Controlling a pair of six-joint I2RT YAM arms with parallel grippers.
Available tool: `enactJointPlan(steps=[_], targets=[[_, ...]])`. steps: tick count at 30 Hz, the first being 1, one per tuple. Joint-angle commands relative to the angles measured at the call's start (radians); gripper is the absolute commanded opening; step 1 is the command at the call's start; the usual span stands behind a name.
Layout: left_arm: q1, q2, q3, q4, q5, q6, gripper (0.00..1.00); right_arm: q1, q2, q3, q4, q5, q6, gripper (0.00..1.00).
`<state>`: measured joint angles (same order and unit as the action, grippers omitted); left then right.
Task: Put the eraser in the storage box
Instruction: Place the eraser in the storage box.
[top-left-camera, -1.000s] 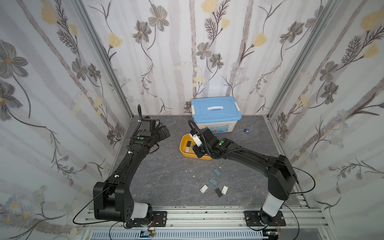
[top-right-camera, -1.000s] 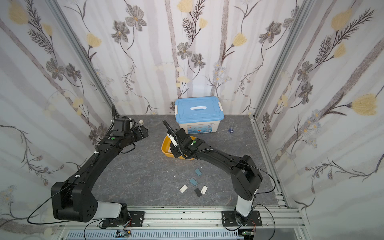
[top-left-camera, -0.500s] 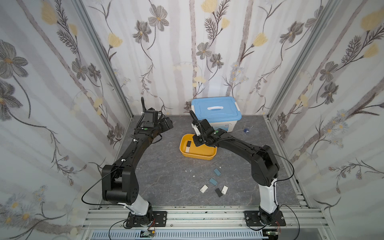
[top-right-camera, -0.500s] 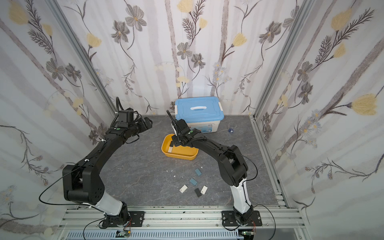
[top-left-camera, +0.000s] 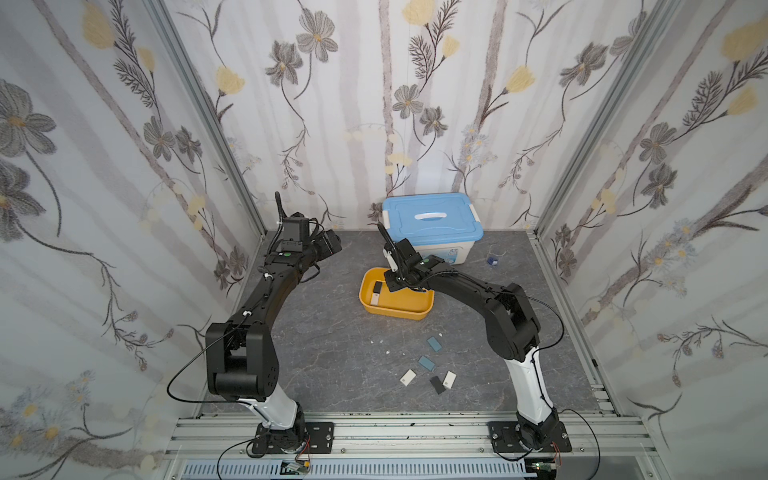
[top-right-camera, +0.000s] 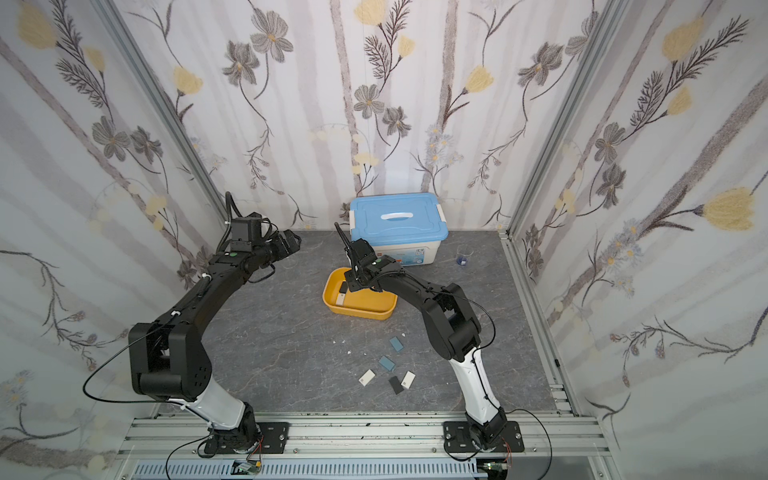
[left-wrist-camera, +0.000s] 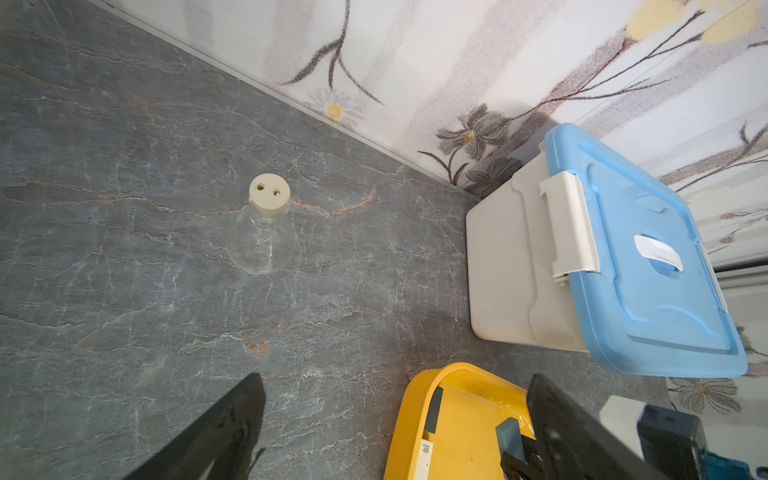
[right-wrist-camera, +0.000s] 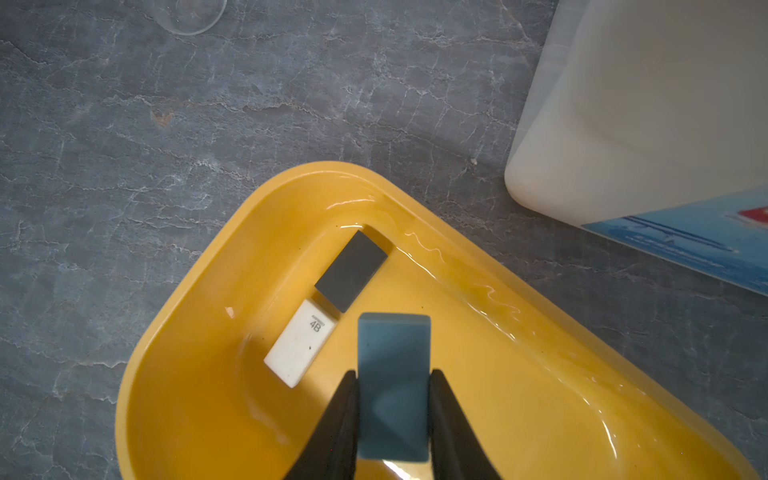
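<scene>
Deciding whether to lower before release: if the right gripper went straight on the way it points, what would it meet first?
Probably the bare floor of the storage box: the right gripper aims its blue eraser down there, just beside the dark eraser. Height is unclear.

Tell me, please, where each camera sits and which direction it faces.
Top views: high at the front, facing down and toward the back wall; left arm and right arm show whole.
Left wrist: on the left arm, facing down at flask and bin; the open left tool shows.
Right wrist: on the right arm, facing down into the box; the right tool grips the eraser.
Shared: both wrist views show box and bin.
</scene>
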<state>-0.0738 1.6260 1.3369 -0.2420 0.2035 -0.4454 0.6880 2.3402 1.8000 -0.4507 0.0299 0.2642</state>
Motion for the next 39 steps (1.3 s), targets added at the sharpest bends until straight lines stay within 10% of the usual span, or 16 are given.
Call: enactJointPlan(steps=[1, 39], targets=[[0.004, 0.000, 0.001, 0.029, 0.010, 0.000, 1.00, 0.002, 0.015, 0.010, 0.018, -0.013, 0.009, 0.29], [0.011, 0.009, -0.005, 0.011, 0.005, 0.007, 1.00, -0.019, 0.185, 0.101, 0.046, -0.002, 0.019, 0.34]])
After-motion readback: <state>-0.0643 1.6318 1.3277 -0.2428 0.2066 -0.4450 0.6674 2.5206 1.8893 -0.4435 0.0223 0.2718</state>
